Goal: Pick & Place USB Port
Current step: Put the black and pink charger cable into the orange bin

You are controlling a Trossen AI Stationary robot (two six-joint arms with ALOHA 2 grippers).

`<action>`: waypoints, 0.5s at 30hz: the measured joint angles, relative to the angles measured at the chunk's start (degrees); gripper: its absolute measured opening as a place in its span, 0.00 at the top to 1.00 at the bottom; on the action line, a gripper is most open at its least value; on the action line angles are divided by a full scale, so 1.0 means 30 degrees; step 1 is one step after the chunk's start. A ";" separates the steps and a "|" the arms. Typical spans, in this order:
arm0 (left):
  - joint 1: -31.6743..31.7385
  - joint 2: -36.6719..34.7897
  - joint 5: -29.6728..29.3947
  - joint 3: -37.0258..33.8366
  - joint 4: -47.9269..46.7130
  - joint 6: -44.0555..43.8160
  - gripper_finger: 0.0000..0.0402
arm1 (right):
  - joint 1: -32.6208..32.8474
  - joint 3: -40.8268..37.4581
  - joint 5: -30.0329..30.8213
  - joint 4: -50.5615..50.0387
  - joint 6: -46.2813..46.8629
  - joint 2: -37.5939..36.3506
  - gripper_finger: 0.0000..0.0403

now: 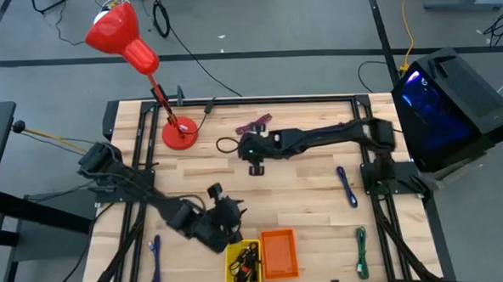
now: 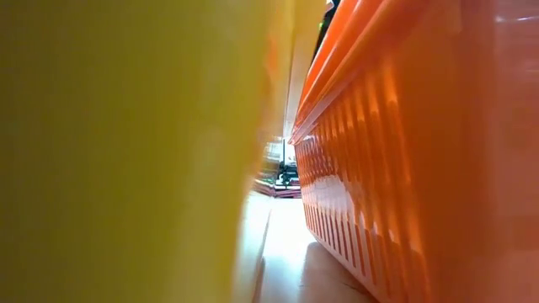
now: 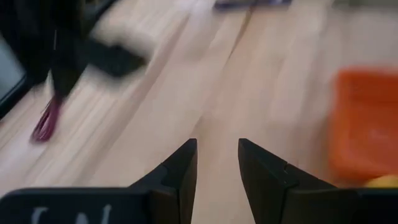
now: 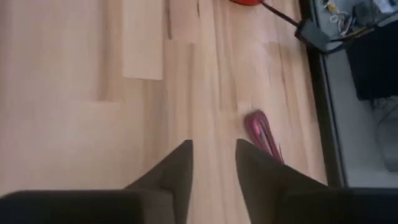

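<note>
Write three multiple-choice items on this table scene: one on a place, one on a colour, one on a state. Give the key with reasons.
1. Where does the yellow plastic bin sit?
A. right beside the orange plastic bin
B. under the red desk lamp
C. off the wooden table

2. What colour is the coiled cable near the right gripper?
A. white
B. yellow
C. magenta

3. How are the left gripper's fingers?
A. clamped on a cable
B. apart, holding nothing
C. inside the orange bin

Key: 1 A, the bins stand side by side in the high view. 2 C, the right wrist view shows it magenta. 3 B, bare wood shows between the fingers in the left wrist view.
</note>
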 joint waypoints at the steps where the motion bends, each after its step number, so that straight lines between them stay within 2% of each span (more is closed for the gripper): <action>1: 0.0502 0.0000 0.0595 -0.0007 -0.0789 -0.0038 0.70 | 0.0090 0.0014 -0.0028 -0.0709 0.0688 -0.0549 0.65; 3: 0.1495 0.0000 0.1255 -0.0007 -0.2281 -0.0092 0.70 | 0.0368 -0.0033 -0.0068 -0.2621 0.1860 -0.1480 0.61; 6: 0.2796 0.0000 0.1218 -0.0015 -0.3902 -0.0027 0.70 | 0.0864 -0.0928 -0.0049 -0.4035 0.2978 -0.3092 0.58; 10: 0.4859 0.0000 0.1219 -0.0015 -0.4083 0.1284 0.70 | 0.2116 -0.3230 -0.0694 -0.3453 0.3752 -0.5750 0.58; 15: 0.8142 0.0000 0.2762 -0.0022 -0.3147 0.3712 0.70 | 0.4076 -0.6481 -0.0857 -0.0963 0.4862 -0.9237 0.60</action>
